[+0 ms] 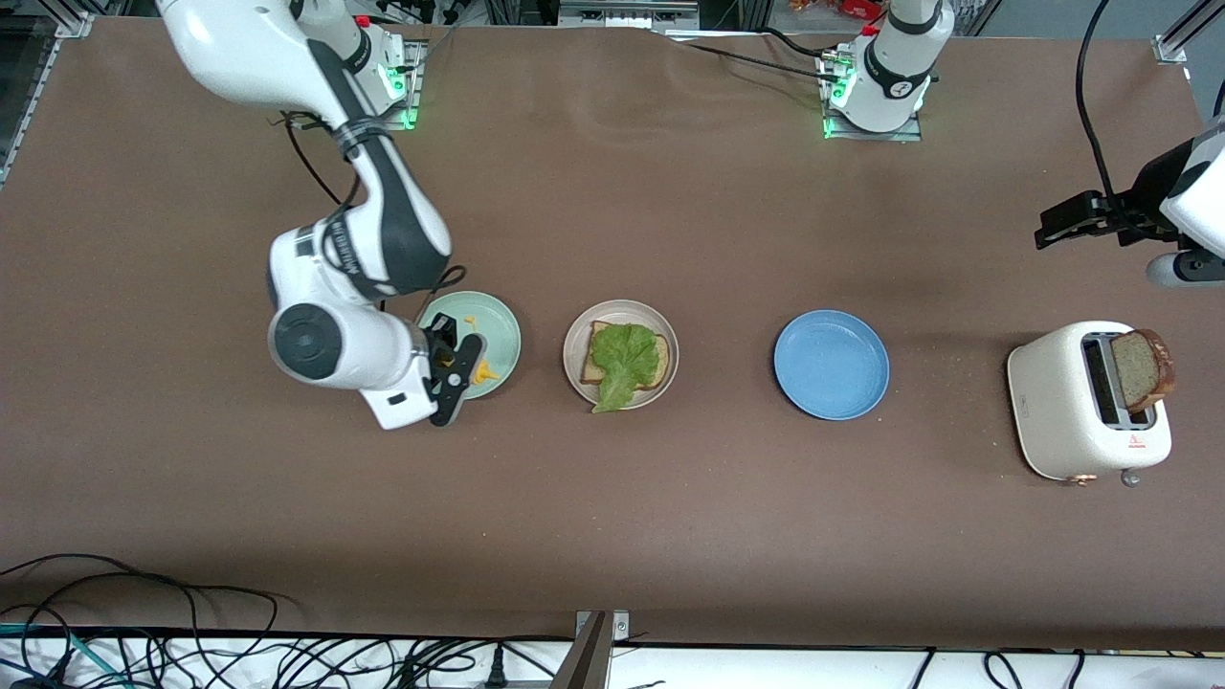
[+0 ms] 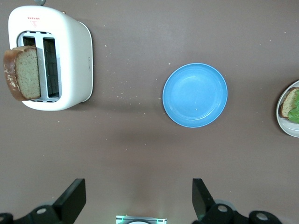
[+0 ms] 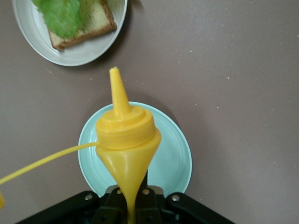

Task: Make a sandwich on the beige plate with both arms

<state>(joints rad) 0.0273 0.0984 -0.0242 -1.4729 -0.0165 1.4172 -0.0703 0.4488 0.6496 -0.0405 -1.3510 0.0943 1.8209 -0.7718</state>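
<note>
My right gripper (image 1: 450,368) hangs over the mint green plate (image 1: 498,325), jaws clamped on a yellow squeeze bottle (image 3: 125,140). In the right wrist view the bottle's nozzle sticks out past the plate's rim toward the sandwich plate, w/ its cap strap (image 3: 42,163) trailing off to the side. In the front view the bottle shows only as a bit of yellow between my fingers and some small yellow bits (image 1: 484,371) over the mint plate's bare surface.

The beige plate (image 1: 574,368) sits mid-table, just beside the mint plate, at 3 o'clock from it in the front view. On it: one slice of brown bread (image 1: 598,362) w/ a ruffled lettuce leaf (image 1: 627,364) on top; the leaf's tip hangs over the rim at 6 o'clock, toward the front camera. No top slice on it.

At 3 o'clock from the beige plate, well apart, is the blue plate (image 1: 831,365). Further at 3 o'clock, at the left arm's end of the table, stands a white toaster (image 1: 1057,402) w/ a second slice of bread (image 1: 1141,368) sticking up out of one slot; the slot beside it is dark inside.

My left gripper (image 2: 139,198) waits up in the air, jaws wide apart, nothing between them. Its wrist view looks down on bare table between toaster and blue plate. In the front view it's at the frame edge, about 12 o'clock from the toaster.
</note>
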